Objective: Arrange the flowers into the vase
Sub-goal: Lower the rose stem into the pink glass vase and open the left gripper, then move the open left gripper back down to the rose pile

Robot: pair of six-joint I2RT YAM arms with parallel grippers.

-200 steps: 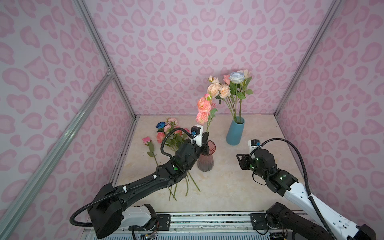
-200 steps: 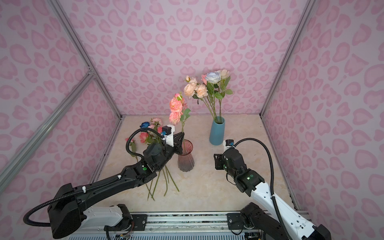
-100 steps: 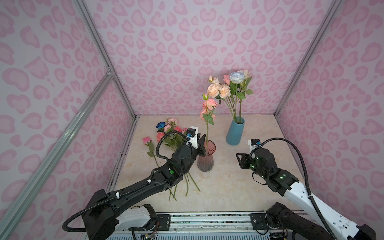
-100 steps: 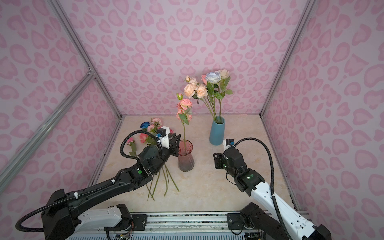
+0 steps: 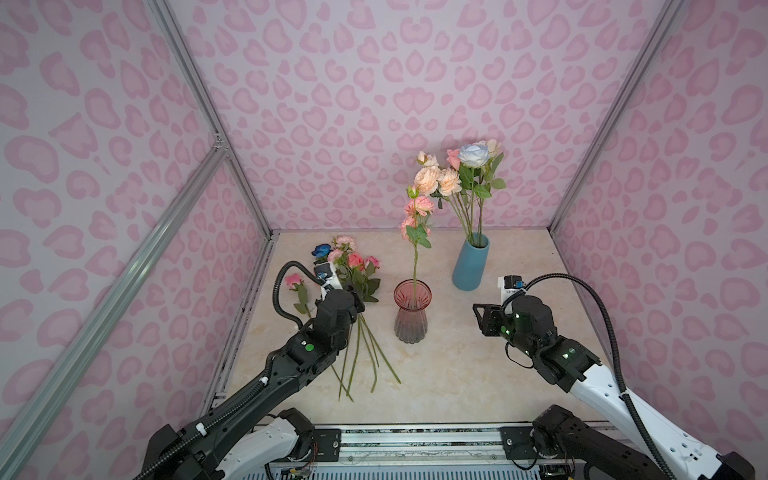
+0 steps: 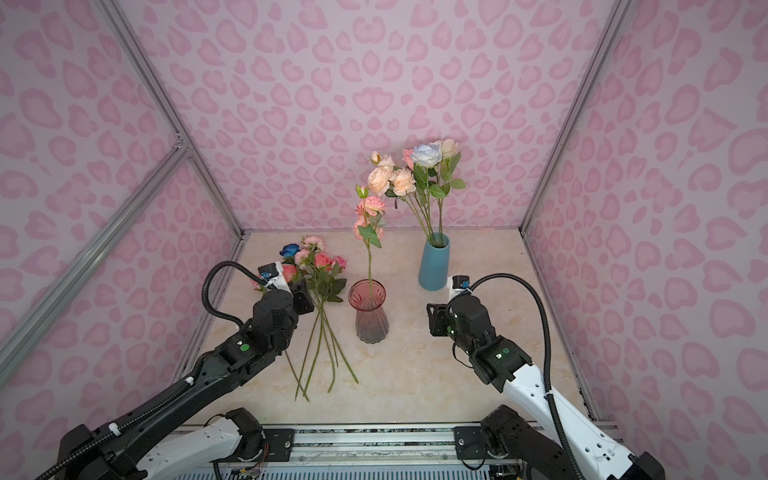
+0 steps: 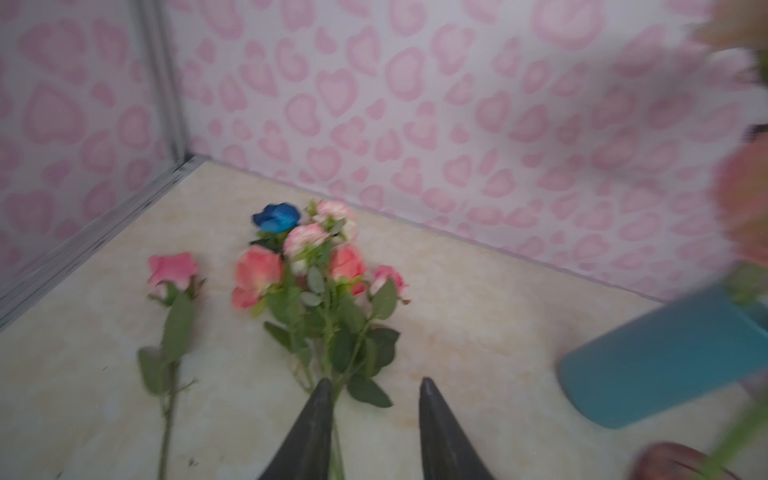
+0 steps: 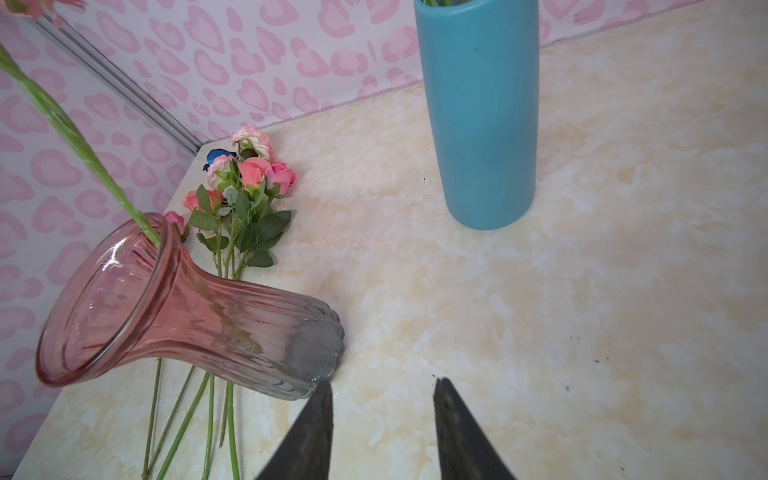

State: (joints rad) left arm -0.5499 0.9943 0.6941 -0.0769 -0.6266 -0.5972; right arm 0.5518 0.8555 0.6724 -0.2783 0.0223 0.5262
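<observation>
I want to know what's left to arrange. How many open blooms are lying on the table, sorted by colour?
deep blue bloom: 1
coral blooms: 2
pink roses: 2
ruffled pale pink blooms: 2
Total: 7, small buds not counted.

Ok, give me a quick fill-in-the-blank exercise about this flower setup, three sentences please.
1. The pink glass vase holds exactly ____ stem.
2. The deep blue rose lies on the ____, in no vase.
3. The left end effector is ____, gripping nothing.

Missing words: one; table; open.
</observation>
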